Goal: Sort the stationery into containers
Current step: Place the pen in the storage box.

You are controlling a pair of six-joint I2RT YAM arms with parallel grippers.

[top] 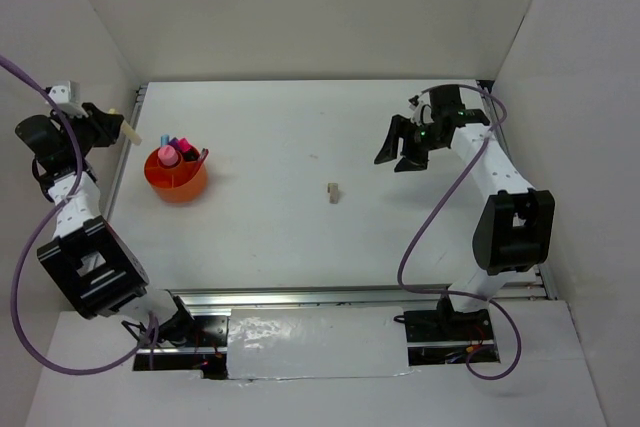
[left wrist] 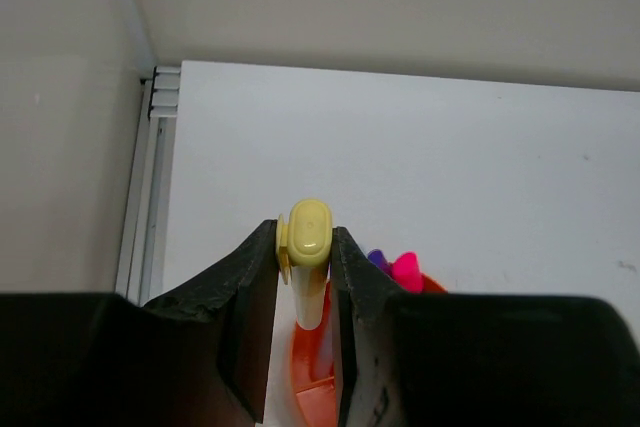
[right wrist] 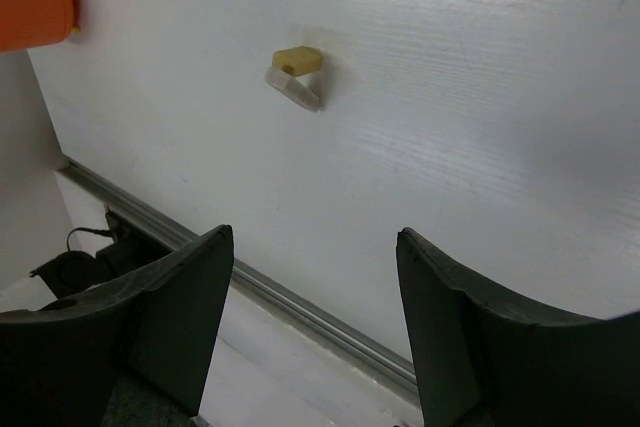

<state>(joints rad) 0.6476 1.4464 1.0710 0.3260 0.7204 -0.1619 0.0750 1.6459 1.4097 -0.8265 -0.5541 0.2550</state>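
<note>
Plainly, the left gripper [left wrist: 305,244] pinches a stubby pale-yellow highlighter [left wrist: 308,229] with a rounded end, lower centre of its wrist view; the right gripper [right wrist: 315,282] stands released, jaws apart.

L pincer [left wrist: 304,247] up far-left, tight on yellow highlighter [left wrist: 308,229]; R pincer [right wrist: 312,242] agape, aloft at right.

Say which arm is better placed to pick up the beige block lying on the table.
Right. The right gripper is open and empty, facing the block; the left gripper holds a yellow highlighter by the cup.
</note>
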